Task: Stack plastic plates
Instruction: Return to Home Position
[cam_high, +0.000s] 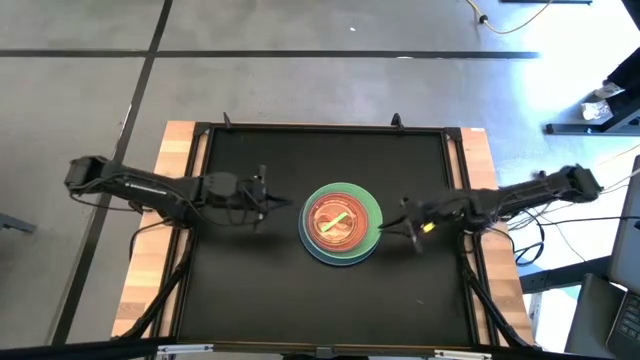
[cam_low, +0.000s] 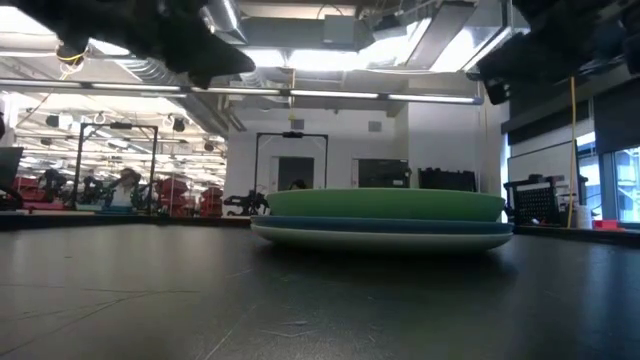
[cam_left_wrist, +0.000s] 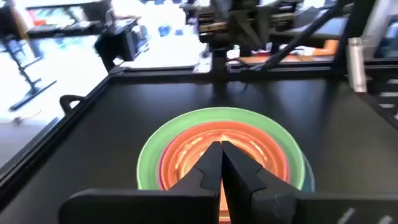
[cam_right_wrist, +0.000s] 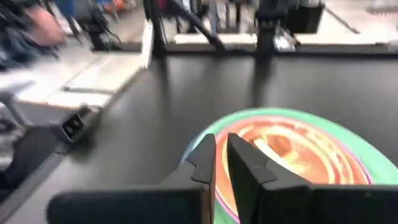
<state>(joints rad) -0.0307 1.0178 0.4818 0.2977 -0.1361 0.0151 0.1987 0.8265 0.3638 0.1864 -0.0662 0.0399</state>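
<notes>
- Well, the stack of plastic plates (cam_high: 341, 223) sits near the middle of the black tabletop (cam_high: 250, 290), a little toward 3 o'clock.
- At table height the bottom layers show best. A pale plate (cam_low: 380, 240) lies on the tabletop, a blue plate (cam_low: 380, 227) rests on it, and a wide green plate (cam_low: 385, 204) sits on top of those.
- From above, the green rim rings the orange plates (cam_high: 318, 232) nested inside it. A small see-through dish (cam_high: 345, 232) sits in the centre on top.
- Its bright bar (cam_high: 335, 220) is yellow-green and lies slantwise, running roughly from 2 o'clock to 8 o'clock.
- The left claw (cam_high: 278, 205) hangs at 9 o'clock from the stack, just off the green rim. It points toward the plates and is held up off the tabletop.
- In its own wrist view the two dark fingers (cam_left_wrist: 208, 165) are clenched tip to tip with nothing between them, and the stack lies right ahead.
- The right claw (cam_high: 392, 226) hangs at 3 o'clock from the stack, close beside the rim and also raised.
- Its fingers (cam_right_wrist: 204, 155) are drawn almost together with only a sliver of gap, and they grasp nothing.
- Neither claw touches a plate.
</notes>
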